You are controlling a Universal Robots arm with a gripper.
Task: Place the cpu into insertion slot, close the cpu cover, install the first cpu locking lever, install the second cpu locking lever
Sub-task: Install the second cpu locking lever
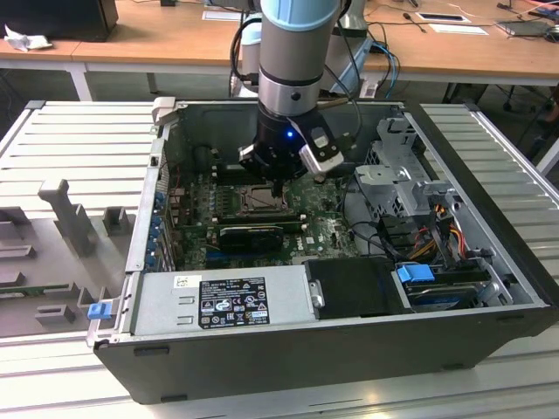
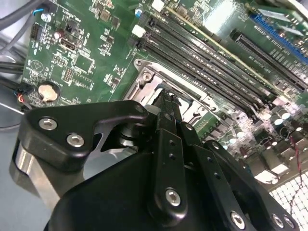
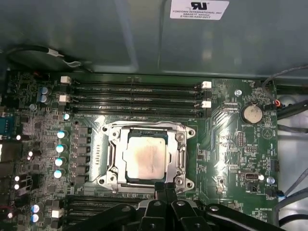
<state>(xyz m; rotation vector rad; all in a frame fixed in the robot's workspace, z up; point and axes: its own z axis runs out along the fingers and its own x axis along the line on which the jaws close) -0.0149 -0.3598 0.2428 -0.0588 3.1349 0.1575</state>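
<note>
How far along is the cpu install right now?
Done: the cpu sits in the socket, with the cpu cover lying closed around it. In hand: the gripper is at the socket's edge, fingers together, holding nothing I can make out. Left: I can't tell from these views whether either locking lever is latched.

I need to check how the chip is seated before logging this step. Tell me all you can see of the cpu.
The cpu is a small flat square chip with a dull silver-grey metal top, smudged in the middle. It lies flat in the socket on the green motherboard, framed by the metal cpu cover that lies down around it. The tips of the black tool sit at the socket's edge, beside the chip; whether they touch it cannot be told.
</note>
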